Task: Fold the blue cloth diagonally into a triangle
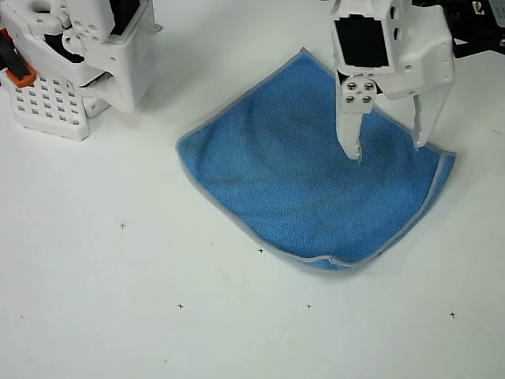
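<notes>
Cloth point(308, 181) blue, flat on white table point(118, 316), right of centre in overhead view. Turned like a diamond: one corner up near top centre, one at left, one at bottom, one at right. Pale grey stitched border along all visible edges. Small upturned lip at bottom corner, border slightly raised there. Right corner looks a little lifted or doubled, border showing as a double line; cannot tell whether folded under. Faint dark smudges across the weave.

Gripper point(387, 148) white, entering from top right, pointing down the picture over the cloth's upper right part. Fingers spread, clear gap between them, blue fabric visible in the gap. Left finger point(351, 130) tip on or just over the cloth's surface, inside the border. Right finger tip near the upper right edge, close to the right corner. Contact with fabric not certain from this angle. Nothing pinched between the tips.

White arm base point(79, 55) at top left, well apart from cloth, with perforated block and orange part at its left edge. Small black cross marks scattered on table below the cloth.
</notes>
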Controlling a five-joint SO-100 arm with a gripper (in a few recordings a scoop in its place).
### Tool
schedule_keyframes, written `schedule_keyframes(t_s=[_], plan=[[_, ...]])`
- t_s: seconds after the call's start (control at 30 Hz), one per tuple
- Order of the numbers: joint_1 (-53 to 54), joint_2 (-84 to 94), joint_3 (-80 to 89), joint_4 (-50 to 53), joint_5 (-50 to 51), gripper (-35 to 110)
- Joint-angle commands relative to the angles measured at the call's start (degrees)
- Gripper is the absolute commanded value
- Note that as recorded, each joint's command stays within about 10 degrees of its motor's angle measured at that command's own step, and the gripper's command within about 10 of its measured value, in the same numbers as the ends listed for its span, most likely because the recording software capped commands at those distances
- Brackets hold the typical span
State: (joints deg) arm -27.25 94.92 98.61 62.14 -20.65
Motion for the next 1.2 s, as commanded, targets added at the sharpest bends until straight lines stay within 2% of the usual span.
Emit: schedule_keyframes(t_s=[0.0,0.33,1.17], plan=[[-1.58,-2.9,-9.14,-0.79,-1.23,32],[-2.02,-11.6,-22.5,1.23,-2.72,32],[-4.57,-16.35,-25.66,2.11,-0.35,32]])
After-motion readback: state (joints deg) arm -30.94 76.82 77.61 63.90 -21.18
